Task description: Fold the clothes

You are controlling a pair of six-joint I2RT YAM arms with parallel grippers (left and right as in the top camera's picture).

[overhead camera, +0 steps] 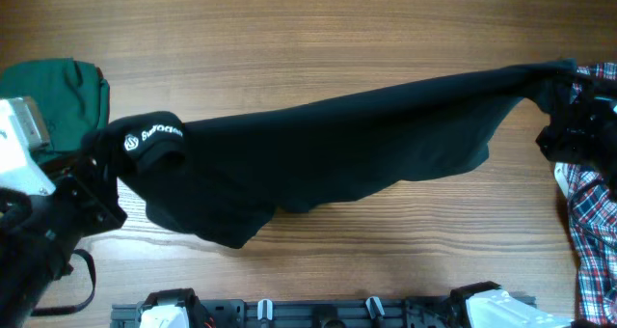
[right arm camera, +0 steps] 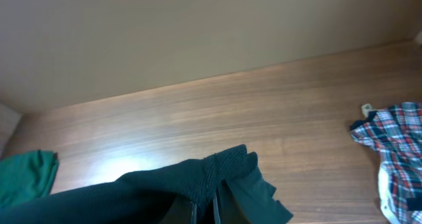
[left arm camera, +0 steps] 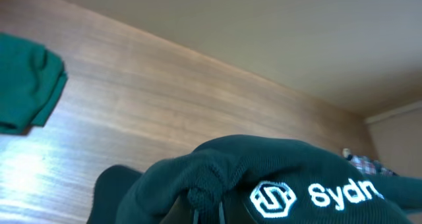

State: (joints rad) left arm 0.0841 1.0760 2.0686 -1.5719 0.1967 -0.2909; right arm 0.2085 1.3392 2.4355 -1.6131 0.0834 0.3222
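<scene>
- the black shirt (overhead camera: pixel 318 145) is held up as one long band over the table (overhead camera: pixel 289 19). one end is just beside the green garment (overhead camera: pixel 53 92), and the other end is far from it, across the table.
- the middle of the band is seen stretched nearly straight above the table, and a loose bunched lump hangs nearer the green garment.
- the step in hand is judged to be spreading the shirt out flat. no fold is made yet, so the task is judged to be at an early stage.
- to do this well, the fabric should be held taut between both claws and lowered evenly, so that the lower edge is laid first and no crease is trapped under it.
- the bunched lump should be shaken or drawn out before the cloth is set down.
- the end far from the green garment should be laid short of the plaid shirt (overhead camera: pixel 593 222), so that the two are not tangled.
- the left claw (overhead camera: pixel 101 169) is closed narrow on a pinch of the shirt, right by the white logo (overhead camera: pixel 154 135). in the left wrist view the cloth is seen gathered between its fingers.
- the right claw (overhead camera: pixel 567 125) is likewise closed narrow on the shirt, on a ribbed edge. whether that edge is collar or cuff cannot be told.
- soft cloth in so small a pinch is judged likely to slip if it is pulled hard.
</scene>
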